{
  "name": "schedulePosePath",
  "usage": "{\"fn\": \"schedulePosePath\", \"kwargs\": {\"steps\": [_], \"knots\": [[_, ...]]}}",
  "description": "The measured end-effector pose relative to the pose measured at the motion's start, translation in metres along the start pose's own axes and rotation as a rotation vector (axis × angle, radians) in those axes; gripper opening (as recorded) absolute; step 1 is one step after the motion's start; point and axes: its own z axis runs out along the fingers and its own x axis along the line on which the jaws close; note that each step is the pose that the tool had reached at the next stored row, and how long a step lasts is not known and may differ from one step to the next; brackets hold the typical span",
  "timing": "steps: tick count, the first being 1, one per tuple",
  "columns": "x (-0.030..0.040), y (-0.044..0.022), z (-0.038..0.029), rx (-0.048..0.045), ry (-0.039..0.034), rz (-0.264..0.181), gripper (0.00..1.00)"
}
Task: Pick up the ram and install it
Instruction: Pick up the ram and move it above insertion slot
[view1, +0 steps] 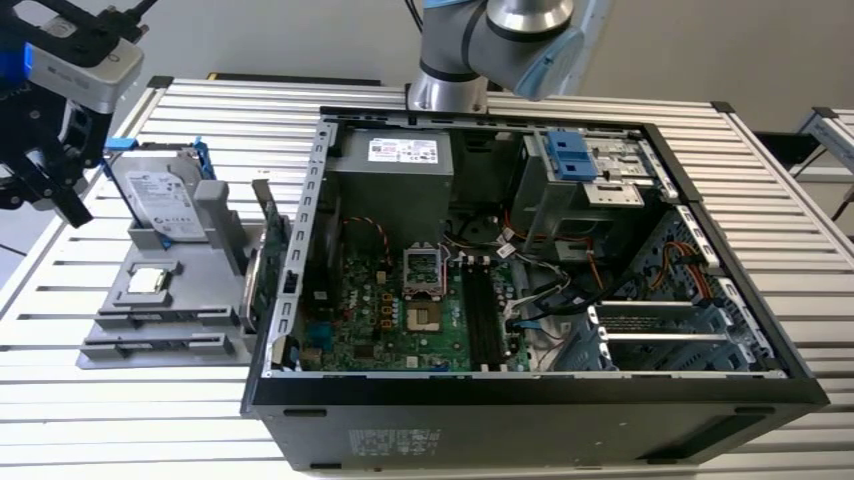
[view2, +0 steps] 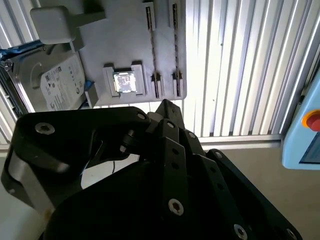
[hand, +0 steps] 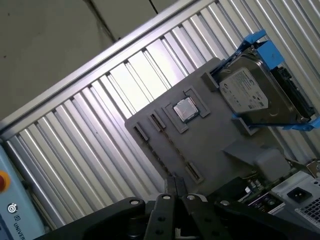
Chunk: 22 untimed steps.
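Gripper (hand: 175, 186) clenched tip to tip; its black linkage (close to the lens) hides part of the gray tray (hand: 215, 150).

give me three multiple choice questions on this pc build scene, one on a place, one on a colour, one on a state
1. Where is the gripper in the exterior view?
A. at that view's right
B. up over the near end of the gray tray, at that view's left
C. low at the table's front edge

2. What colour is the frame around the hard drive?
A. blue
B. red
C. yellow

3. How is the computer case?
A. shut by a side panel
B. standing on end
C. lying open, its board showing

Answers:
1 B: the gripper hangs above the tray's near end, outside the case.
2 A: blue edges show along the drive's sides.
3 C: the green board and the cables are in plain sight through the open side.
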Motion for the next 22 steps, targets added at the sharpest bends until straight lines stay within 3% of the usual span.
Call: {"fn": "schedulePosePath", "kwargs": {"steps": [22], "knots": [[0.0000,0.0000,0.0001,-0.0001,0.0024,-0.049,0.00]]}}
